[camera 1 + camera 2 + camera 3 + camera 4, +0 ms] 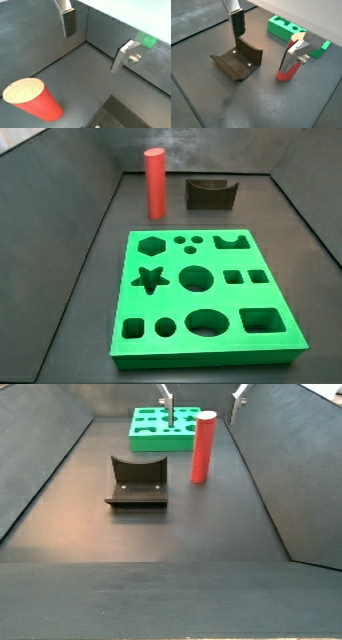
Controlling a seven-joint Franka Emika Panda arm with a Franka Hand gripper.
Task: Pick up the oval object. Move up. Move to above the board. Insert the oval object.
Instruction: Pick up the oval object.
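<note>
Oval red peg [203, 446] stands upright beside the dark notched block [136, 481]; my gripper [264, 42], fingers spread and empty, hangs above; I'd centre, then descend.

dark brown notched block [210, 193] | upright on dark floor [134, 534] | near back wall | hand raised above, fingers apart

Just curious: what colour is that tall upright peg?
Plain red, clearest in a side view.
</note>
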